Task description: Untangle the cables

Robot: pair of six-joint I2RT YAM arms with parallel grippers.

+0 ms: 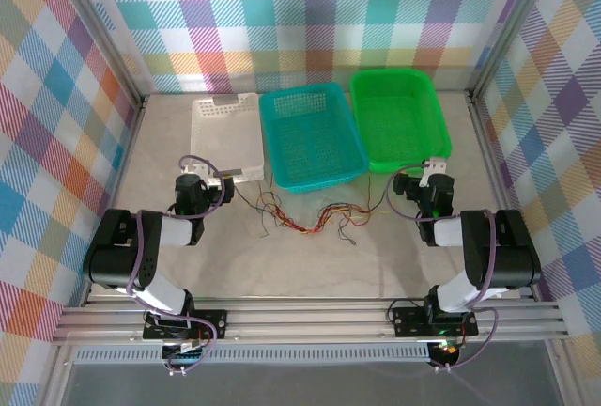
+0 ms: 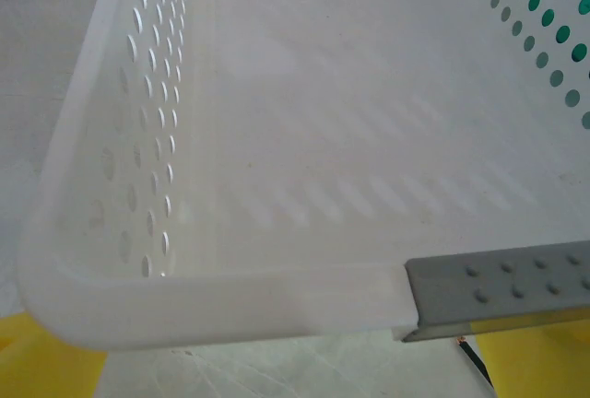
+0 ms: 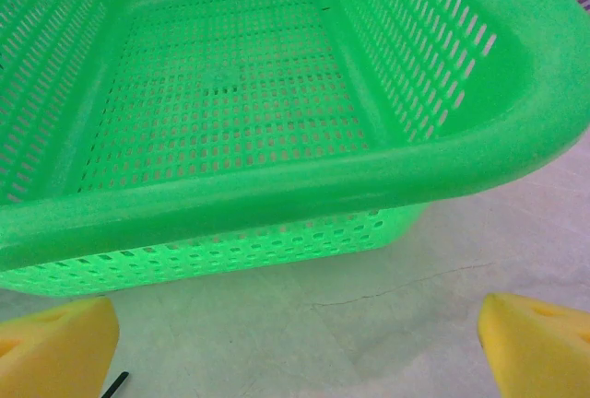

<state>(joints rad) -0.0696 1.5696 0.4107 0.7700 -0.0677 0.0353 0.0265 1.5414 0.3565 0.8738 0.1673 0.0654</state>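
Many thin, wiry, tangled cables [image 1: 321, 217]

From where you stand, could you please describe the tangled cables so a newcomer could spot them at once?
Find the teal basket, middle of three at the far side of the table. Before its near edge lie the cables. Unlike the baskets, they are thin red, yellow and dark wires in one tangle.

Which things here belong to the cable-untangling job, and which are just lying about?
Job:
- tangled thin red, yellow, orange and black cables on the table
- left gripper and right gripper, fingers open, holding nothing

Lying about:
- white perforated plastic basket
- teal perforated plastic basket
- green perforated plastic basket
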